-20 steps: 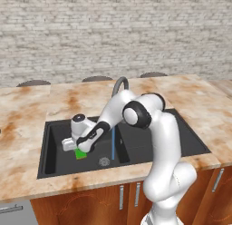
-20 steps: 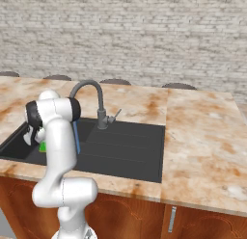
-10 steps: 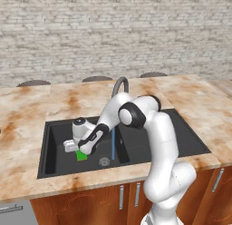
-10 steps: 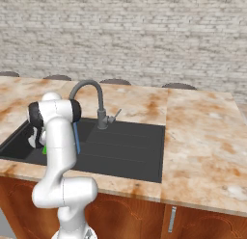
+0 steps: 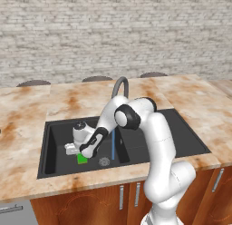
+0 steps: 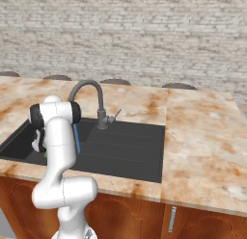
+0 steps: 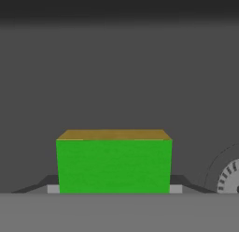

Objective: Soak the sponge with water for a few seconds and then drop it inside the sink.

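Down in the sink [image 5: 50, 147], the gripper [image 5: 78, 152] clamps the green sponge [image 5: 82, 158] (yellow-topped from the hand), with the water [image 5: 113, 144] at its three o'clock.

The white arm rises from the base, bends sharply at its dark elbow joint and reaches forward and down to the left, the forearm sloping low. The wrist turns the claw [image 5: 76, 152] downward at the end of the reach. Its jaws stand closed around the sponge [image 7: 114, 165], gripping it by its two sides.
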You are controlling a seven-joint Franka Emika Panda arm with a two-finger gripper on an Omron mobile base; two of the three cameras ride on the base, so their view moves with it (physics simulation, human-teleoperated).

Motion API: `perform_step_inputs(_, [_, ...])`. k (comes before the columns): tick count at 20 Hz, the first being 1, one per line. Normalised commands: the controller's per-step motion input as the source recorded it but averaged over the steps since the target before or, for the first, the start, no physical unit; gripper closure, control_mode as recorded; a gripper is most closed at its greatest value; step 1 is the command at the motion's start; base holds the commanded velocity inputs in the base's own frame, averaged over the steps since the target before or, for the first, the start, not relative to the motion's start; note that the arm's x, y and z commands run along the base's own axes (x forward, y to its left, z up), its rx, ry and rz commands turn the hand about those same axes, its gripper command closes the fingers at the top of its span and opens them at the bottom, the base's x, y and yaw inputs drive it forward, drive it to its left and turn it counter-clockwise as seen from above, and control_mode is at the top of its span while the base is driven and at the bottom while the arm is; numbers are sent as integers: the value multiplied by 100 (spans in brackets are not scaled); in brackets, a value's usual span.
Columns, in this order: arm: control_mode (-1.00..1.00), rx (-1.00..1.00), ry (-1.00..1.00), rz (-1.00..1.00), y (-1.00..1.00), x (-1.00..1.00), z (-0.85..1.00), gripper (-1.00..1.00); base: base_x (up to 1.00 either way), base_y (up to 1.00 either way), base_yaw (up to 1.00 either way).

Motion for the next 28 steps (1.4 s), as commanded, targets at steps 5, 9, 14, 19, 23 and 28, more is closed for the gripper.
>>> perform_step_inputs(5, [-100,0,0,-1,0,0,-8,100,0,0,0])
perform_step_inputs(9, [-100,0,0,0,0,0,0,100,0,0,0])
perform_step_inputs(14, [-100,0,0,0,0,0,0,100,0,0,0])
perform_step_inputs(19, [-100,0,0,0,0,0,0,-100,0,0,0])
perform_step_inputs(23, [-100,0,0,0,0,0,0,-100,0,0,0])
perform_step_inputs(28, [-100,0,0,0,0,0,0,-100,0,0,0])
